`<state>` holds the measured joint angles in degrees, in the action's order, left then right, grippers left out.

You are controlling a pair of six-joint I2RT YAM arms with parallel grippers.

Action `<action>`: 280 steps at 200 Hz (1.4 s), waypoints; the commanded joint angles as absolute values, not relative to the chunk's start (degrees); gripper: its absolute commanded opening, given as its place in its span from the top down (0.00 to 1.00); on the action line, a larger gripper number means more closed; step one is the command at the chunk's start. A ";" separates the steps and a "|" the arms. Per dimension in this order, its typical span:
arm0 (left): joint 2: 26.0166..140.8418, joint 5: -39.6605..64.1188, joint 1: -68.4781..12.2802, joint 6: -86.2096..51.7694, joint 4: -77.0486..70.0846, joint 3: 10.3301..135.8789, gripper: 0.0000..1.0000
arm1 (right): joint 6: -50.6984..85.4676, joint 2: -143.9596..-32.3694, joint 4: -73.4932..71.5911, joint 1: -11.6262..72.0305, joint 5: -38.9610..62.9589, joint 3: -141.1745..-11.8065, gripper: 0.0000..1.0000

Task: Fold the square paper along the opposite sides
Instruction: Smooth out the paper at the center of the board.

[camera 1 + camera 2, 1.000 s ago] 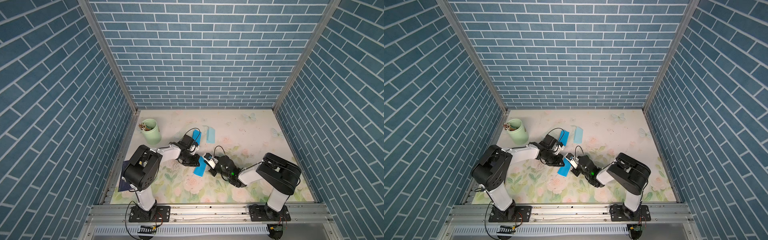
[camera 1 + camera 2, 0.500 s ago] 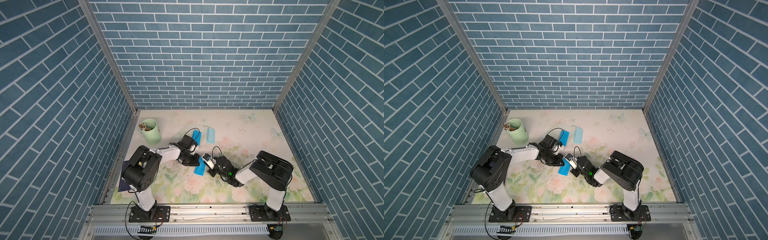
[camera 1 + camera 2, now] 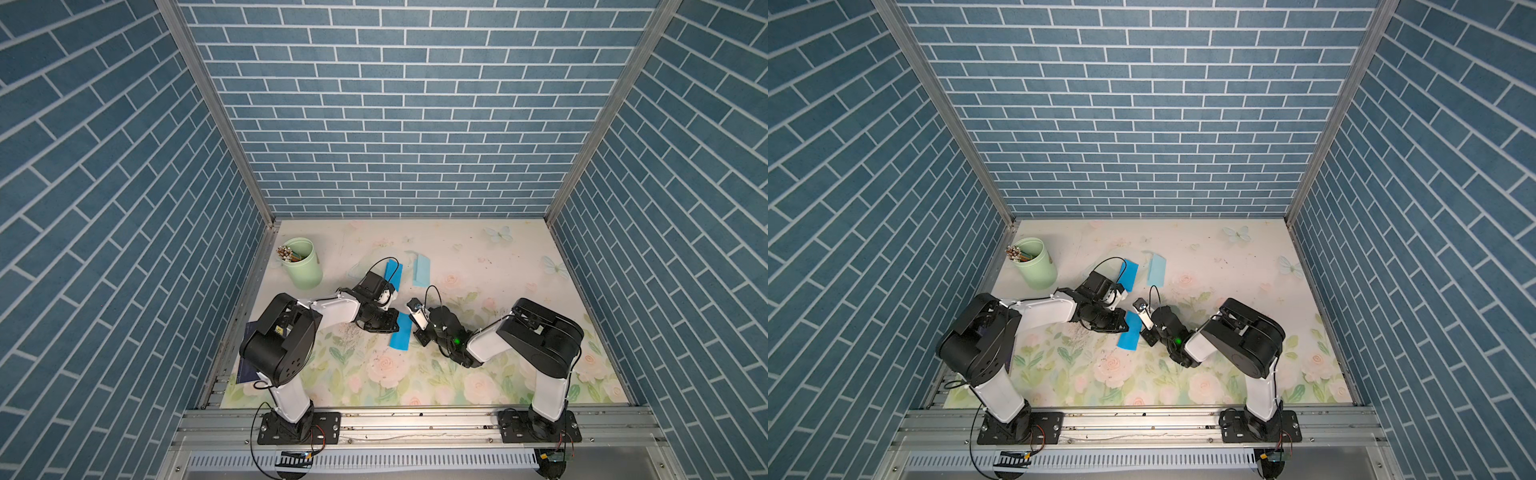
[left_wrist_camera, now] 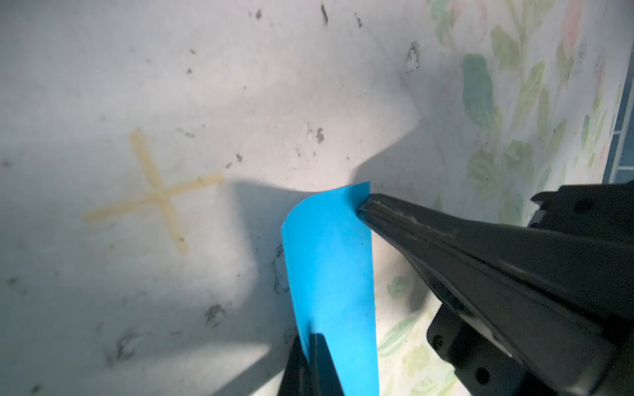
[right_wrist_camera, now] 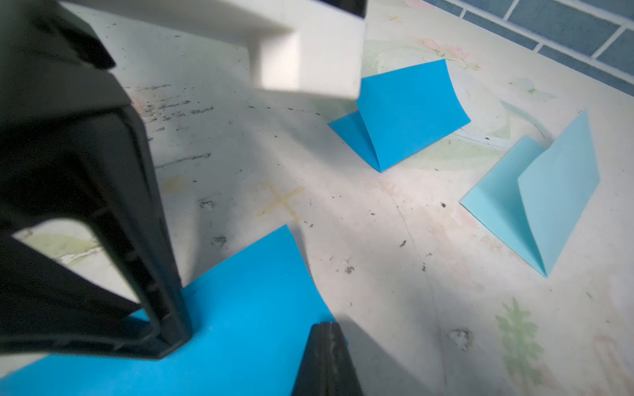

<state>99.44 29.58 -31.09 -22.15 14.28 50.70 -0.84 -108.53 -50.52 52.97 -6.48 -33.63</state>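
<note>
The bright blue square paper [image 3: 401,337] [image 3: 1128,336] lies mid-table between both arms, showing as a narrow strip in both top views. My left gripper [image 3: 395,328] [image 4: 314,343] is shut on one long edge of the paper [image 4: 329,274], which bows upward there. My right gripper [image 3: 417,336] [image 5: 326,331] is shut, its tips resting on the opposite edge of the paper [image 5: 247,308]. The left wrist view shows the right fingers [image 4: 394,219] touching a far corner of the sheet. The left fingers [image 5: 164,308] stand on the paper in the right wrist view.
Two folded papers lie just behind the grippers, one bright blue [image 3: 394,275] [image 5: 404,116] and one light blue [image 3: 422,270] [image 5: 549,192]. A green cup of sticks [image 3: 302,268] stands at the back left. A dark sheet [image 3: 249,353] lies by the left wall.
The right arm's upper links have shifted slightly to the left. Both grippers stay shut at the paper, which has hardly moved.
</note>
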 commanded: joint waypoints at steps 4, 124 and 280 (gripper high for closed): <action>99.99 25.75 -31.20 -22.23 18.33 48.52 1.00 | 1.43 -111.40 -40.77 51.71 -12.21 -31.53 1.00; 99.31 24.57 -31.26 -22.90 17.24 47.29 1.00 | 1.45 -110.99 -38.48 50.58 -13.02 -31.73 1.00; 99.72 23.41 -31.25 -24.90 15.74 47.60 1.00 | -0.52 -106.90 -50.98 59.42 -5.15 -28.60 1.00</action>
<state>98.61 28.73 -31.22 -25.04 12.25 49.30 -1.72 -105.16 -51.57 59.57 -3.14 -29.61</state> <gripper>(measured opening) 0.050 0.062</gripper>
